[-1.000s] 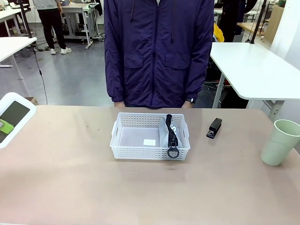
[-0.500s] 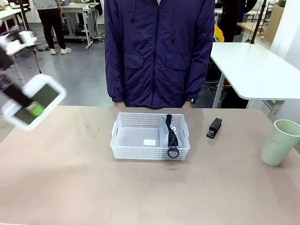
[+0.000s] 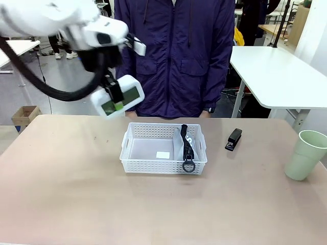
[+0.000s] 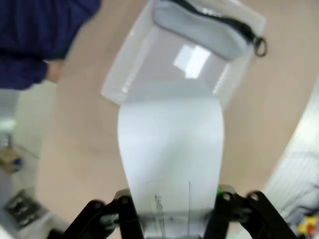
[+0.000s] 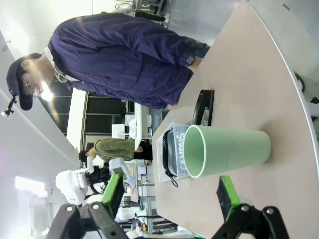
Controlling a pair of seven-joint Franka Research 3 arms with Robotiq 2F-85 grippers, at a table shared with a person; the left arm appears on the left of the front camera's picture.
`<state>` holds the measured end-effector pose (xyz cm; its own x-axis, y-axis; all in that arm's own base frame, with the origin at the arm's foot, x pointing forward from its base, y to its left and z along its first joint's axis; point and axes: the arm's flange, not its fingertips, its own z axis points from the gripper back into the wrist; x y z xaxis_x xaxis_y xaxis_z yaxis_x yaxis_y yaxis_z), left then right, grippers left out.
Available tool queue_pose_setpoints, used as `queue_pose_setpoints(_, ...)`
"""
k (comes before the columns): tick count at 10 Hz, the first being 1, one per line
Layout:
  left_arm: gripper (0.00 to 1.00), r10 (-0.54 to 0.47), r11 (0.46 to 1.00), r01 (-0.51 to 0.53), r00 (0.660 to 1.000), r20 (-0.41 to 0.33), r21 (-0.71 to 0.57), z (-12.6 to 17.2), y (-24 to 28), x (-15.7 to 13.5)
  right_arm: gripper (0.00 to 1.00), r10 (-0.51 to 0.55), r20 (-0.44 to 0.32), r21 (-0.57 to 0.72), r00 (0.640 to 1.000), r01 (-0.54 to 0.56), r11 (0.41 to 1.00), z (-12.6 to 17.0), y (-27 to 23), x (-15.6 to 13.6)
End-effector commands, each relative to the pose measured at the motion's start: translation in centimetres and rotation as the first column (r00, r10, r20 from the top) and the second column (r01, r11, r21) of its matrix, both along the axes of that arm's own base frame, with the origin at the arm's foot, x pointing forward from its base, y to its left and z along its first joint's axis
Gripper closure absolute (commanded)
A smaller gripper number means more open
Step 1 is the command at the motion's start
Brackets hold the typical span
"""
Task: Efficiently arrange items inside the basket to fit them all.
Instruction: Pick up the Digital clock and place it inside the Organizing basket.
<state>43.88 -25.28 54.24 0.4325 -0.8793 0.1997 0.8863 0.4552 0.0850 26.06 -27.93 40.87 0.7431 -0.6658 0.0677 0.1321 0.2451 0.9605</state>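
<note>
Left gripper [image 3: 116,99] has swung in from the table's left edge within the last second and now hangs raised, fingers clamped on a white rounded object [image 4: 172,149] we can't identify. Just below and ahead of it sits the basket [image 3: 130,164]. A flat white label [image 3: 163,154] is on its floor and the grey pouch [image 3: 178,143] stands along the side farther from the gripper. Beyond that, outside, lie the stapler [image 3: 234,139] and green cup [image 3: 304,154]. Right gripper [image 5: 171,185] stands wide open and empty, cup straight ahead. We judge packing half done, left arm closing on the basket.
</note>
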Motion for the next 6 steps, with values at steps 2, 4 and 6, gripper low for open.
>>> queue_pose_setpoints(2,0.49,-0.121,0.991,0.124,0.991,-0.058,0.05,-4.2,-1.5,3.0,0.0,-0.004,0.035,0.004,0.999,0.004,1.0,0.2,-0.1,0.2)
queue_pose_setpoints(4,0.49,-0.175,0.984,0.172,0.979,-0.104,-0.039,-5.6,-1.7,3.4,0.0,-0.004,0.035,0.004,0.999,0.004,1.0,0.2,-0.1,0.2)
queue_pose_setpoints(6,0.49,-0.191,0.974,0.161,0.961,-0.198,-0.159,-3.4,0.0,2.6,0.0,-0.004,0.035,0.004,0.999,0.004,1.0,0.2,-0.1,0.2)
